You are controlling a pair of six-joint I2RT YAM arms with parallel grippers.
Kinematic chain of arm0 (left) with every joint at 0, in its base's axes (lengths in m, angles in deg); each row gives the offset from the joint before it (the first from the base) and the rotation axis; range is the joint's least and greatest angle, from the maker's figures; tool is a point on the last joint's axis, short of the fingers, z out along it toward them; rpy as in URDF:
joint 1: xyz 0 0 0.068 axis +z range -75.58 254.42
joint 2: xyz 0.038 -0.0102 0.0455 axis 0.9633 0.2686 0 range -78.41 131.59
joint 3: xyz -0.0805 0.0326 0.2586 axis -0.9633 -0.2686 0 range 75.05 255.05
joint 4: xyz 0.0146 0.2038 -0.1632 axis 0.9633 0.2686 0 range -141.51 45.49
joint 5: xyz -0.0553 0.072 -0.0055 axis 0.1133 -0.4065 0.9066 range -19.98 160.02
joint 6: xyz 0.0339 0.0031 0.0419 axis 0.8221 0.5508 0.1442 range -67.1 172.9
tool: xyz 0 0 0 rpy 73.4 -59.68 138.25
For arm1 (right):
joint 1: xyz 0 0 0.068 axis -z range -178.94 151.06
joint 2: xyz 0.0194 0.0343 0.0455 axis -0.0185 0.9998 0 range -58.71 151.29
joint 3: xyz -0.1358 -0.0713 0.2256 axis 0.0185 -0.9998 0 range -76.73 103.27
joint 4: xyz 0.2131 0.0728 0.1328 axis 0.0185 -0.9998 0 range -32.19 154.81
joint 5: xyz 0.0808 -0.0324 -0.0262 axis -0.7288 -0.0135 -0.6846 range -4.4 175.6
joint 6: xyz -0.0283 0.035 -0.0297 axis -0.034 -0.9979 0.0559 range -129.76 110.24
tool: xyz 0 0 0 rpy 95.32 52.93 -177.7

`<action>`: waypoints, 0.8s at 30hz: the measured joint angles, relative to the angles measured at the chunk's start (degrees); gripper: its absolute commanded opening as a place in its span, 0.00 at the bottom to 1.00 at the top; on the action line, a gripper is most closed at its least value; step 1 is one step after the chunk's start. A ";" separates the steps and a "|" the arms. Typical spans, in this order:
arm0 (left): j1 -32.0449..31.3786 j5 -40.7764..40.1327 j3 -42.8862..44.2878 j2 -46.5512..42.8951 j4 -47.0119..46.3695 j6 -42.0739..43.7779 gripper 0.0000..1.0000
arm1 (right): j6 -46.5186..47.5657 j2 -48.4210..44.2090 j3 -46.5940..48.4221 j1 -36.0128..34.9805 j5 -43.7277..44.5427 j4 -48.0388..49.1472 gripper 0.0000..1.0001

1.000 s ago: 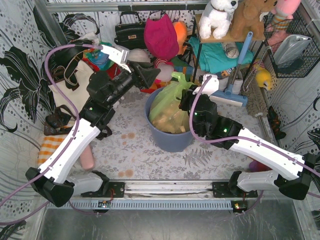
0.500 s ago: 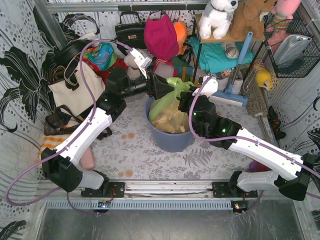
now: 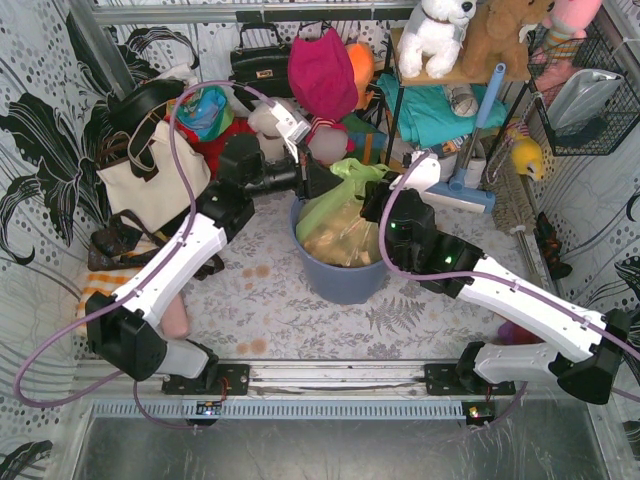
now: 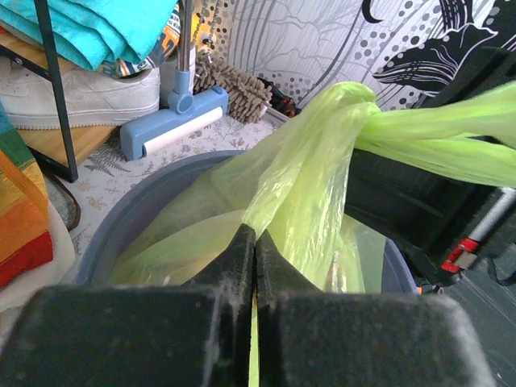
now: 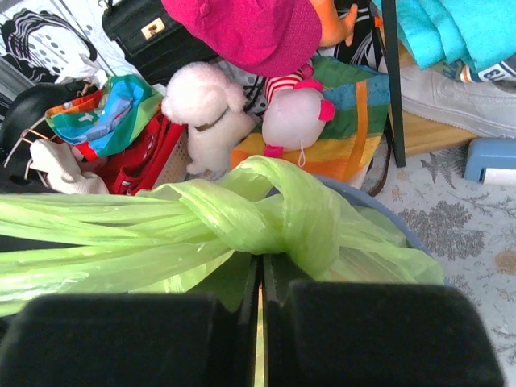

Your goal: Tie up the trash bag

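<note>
Trash bag [image 3: 338,215] sits in the blue-grey bin [image 3: 340,282], with a knot at its top. The left gripper [image 4: 255,242] pinches a green flap between closed fingers. The right gripper [image 5: 260,270] is clamped on plastic just below the knot.
</note>
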 measured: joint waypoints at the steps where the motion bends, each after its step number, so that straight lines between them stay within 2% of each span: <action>1: 0.00 0.24 0.00 -0.22 0.37 0.07 0.04 | 0.31 0.00 -0.26 0.20 -0.11 0.57 0.00; 8: 0.00 1.66 -0.07 -3.21 1.07 -0.02 0.03 | 3.43 0.15 -2.86 1.01 -2.89 7.10 0.00; 24: 0.00 3.54 -1.75 -8.46 6.12 -0.20 0.03 | 13.46 3.02 -8.09 3.69 -15.08 27.71 0.00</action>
